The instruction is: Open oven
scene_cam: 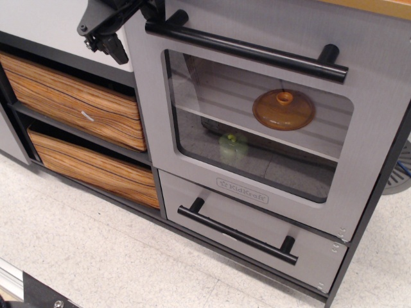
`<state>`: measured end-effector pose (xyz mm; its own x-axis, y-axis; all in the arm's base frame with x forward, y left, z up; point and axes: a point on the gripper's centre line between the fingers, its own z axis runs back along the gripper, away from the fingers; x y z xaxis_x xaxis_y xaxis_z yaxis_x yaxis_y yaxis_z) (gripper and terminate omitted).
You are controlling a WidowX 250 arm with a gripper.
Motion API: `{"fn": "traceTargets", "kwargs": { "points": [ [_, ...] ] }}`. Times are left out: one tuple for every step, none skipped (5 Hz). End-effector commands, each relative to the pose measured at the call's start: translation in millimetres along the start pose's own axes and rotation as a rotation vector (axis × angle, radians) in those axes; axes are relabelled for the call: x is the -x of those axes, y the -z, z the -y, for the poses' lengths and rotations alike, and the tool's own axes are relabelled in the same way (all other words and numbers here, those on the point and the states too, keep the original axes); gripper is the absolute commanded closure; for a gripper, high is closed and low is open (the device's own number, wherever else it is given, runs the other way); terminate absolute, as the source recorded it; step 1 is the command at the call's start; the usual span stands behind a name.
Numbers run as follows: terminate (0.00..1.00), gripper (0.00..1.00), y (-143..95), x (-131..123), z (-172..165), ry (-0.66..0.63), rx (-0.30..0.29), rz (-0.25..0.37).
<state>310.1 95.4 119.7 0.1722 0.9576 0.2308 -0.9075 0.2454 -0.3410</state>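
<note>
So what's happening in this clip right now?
A robot arm's gripper is at the top left, right by the left end of the oven's black bar handle. The oven door looks shut; an orange lid and a green item show through its window. Its fingers are open.

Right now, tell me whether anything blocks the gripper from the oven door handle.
Nothing visible does. The gripper hangs just left of the handle's left end, with its right finger overlapping that end in view. The oven door is shut.

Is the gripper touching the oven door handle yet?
Cannot tell. In the single view the gripper overlaps the left end of the oven's bar handle at the top edge, but the frame crops it, so neither contact nor gap shows plainly.
</note>
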Motion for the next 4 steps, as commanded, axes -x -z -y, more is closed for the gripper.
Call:
{"fn": "traceTargets", "kwargs": {
  "points": [
    [0.00, 0.00, -12, 32, -28, 0.111, 0.058, -0.017],
    [0.00, 0.00, -26, 34, -31, 0.170, 0.070, -0.052],
    [0.00, 0.00, -50, 28, -31, 0.298, 0.047, -0.080],
    [0.00, 0.00, -66, 19, -60, 0.413, -0.030, -0.127]
  ]
}}
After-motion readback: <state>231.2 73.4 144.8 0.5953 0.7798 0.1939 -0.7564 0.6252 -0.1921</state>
